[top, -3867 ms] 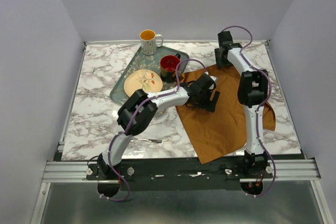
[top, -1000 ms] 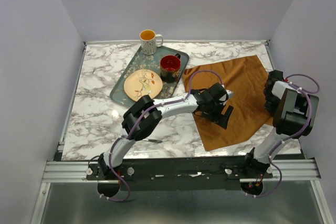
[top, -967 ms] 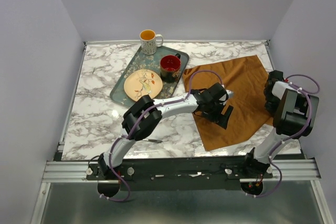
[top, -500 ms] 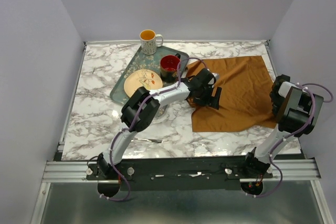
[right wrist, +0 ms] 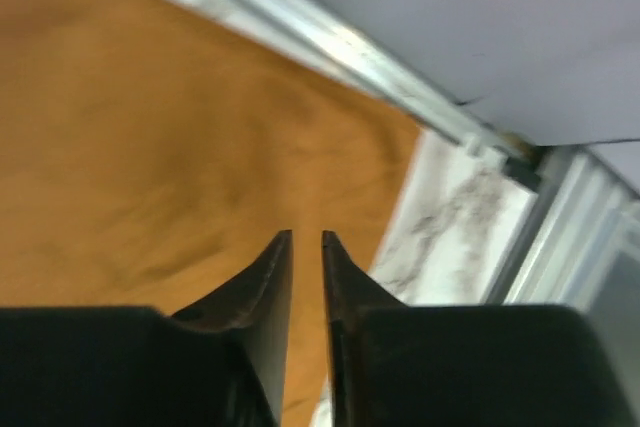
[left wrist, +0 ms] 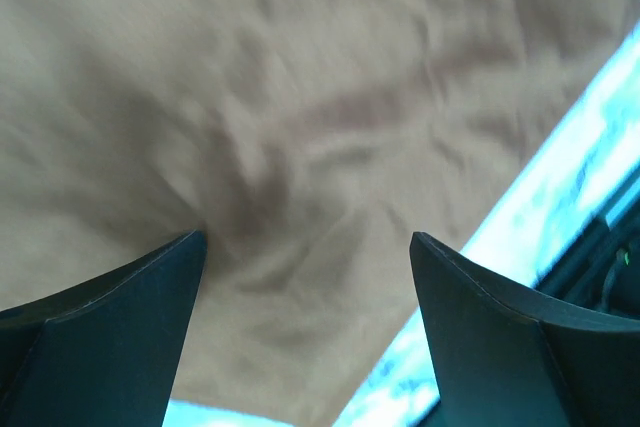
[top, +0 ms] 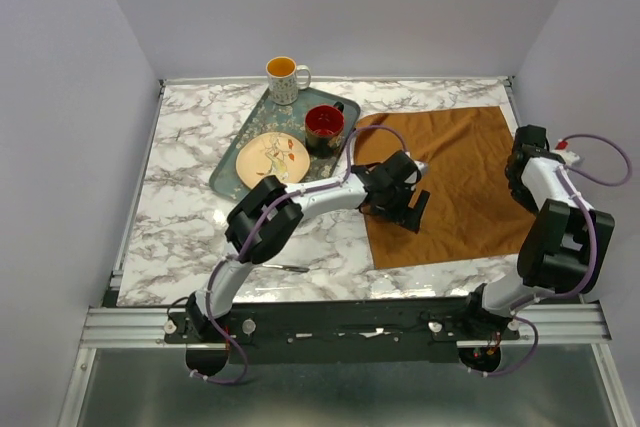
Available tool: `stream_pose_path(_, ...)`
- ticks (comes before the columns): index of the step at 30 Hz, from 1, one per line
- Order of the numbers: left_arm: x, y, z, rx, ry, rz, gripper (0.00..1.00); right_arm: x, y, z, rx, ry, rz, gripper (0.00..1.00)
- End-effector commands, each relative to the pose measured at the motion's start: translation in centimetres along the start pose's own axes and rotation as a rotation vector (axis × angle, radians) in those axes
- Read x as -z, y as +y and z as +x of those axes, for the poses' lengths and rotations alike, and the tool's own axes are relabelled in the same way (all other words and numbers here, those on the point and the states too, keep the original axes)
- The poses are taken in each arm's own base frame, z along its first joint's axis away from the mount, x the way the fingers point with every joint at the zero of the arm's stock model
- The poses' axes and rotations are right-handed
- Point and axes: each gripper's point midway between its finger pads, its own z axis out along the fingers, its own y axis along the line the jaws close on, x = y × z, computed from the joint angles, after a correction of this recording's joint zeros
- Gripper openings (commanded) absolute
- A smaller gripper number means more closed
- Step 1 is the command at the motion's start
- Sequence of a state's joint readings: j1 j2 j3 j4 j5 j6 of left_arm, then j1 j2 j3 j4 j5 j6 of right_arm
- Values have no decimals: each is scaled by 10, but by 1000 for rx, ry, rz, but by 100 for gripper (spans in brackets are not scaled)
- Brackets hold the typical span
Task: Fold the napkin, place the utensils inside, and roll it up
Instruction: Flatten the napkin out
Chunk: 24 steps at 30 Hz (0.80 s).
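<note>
The rust-brown napkin (top: 460, 177) lies spread flat as a rough square on the right half of the marble table. My left gripper (top: 408, 209) is open and empty just above the napkin's left part; in the left wrist view (left wrist: 305, 237) the wrinkled cloth (left wrist: 300, 97) fills the space between its fingers. My right gripper (top: 522, 147) is at the napkin's right edge, its jaws almost together with nothing between them (right wrist: 307, 235), over the cloth (right wrist: 150, 147) near a corner. A slim silvery utensil (top: 285, 267) lies on the table near the front, beside the left arm.
A dark green tray (top: 232, 172) at the back left holds a patterned plate (top: 272, 159) and a red mug (top: 324, 125). A yellow mug (top: 284, 77) stands at the tray's far end. The right wall and table rail (right wrist: 330, 37) are close to the right gripper.
The napkin was pulled out from a skewed, bunched shape into a flat square. My right gripper moved from the back to the right edge. My left gripper shifted slightly over the cloth.
</note>
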<state>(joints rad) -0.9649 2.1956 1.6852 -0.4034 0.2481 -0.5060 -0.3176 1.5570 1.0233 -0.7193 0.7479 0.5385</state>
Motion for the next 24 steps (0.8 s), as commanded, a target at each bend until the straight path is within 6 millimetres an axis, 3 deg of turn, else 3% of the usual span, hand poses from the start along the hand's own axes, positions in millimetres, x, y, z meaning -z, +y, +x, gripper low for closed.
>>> stream_pose_path(1,14,-25,24,-11,35,55,93,25,59,-9,95,28,-309,33)
stream_pose_path(5,-3,-21,47,28,88,63,92,52,103,-8,138,57,-573,43)
stream_pose_path(8,-12,-22,63,71,109,88,92,70,123,-9,139,52,-709,52)
stream_pose_path(14,-29,-41,95,75,165,136,91,82,141,-1,148,40,-832,71)
stream_pose_path(20,-14,-63,91,49,144,169,92,90,152,6,183,48,-896,72)
stream_pose_path(24,9,-66,83,34,103,171,92,95,156,6,193,54,-923,72)
